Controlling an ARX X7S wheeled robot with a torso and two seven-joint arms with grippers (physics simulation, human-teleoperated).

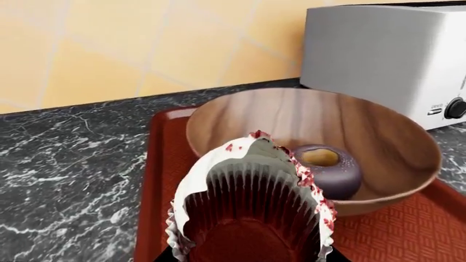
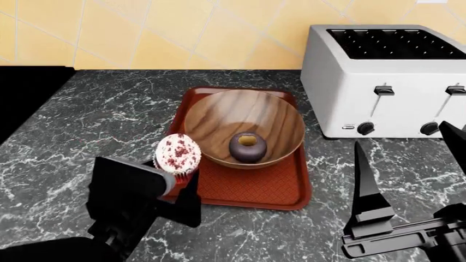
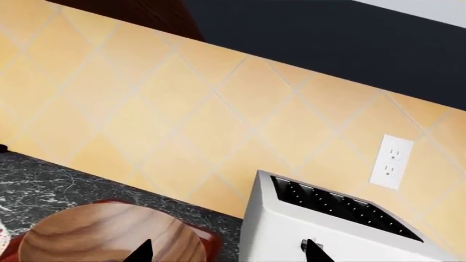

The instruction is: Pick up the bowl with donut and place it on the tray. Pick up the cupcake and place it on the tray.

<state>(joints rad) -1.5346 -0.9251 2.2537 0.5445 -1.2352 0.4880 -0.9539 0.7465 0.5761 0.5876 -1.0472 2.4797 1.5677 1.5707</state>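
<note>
The reddish-brown tray [image 2: 255, 188] lies on the dark marble counter, and the wooden bowl [image 2: 233, 117] rests on its back half. Inside the bowl sits the purple donut [image 2: 248, 146]. My left gripper [image 2: 178, 183] is shut on the cupcake [image 2: 178, 153], holding it by its red wrapper over the tray's front left edge, just beside the bowl. In the left wrist view the cupcake [image 1: 251, 202] fills the space between the jaws, with the bowl [image 1: 291, 114] and donut [image 1: 331, 169] right behind it. My right gripper [image 2: 407, 158] stands open and holds nothing, off to the right in front of the toaster.
A silver toaster [image 2: 386, 76] stands close to the tray's right side against the yellow tiled wall. A black surface [image 2: 29, 93] borders the counter at the far left. A wall outlet [image 3: 391, 162] is above the toaster.
</note>
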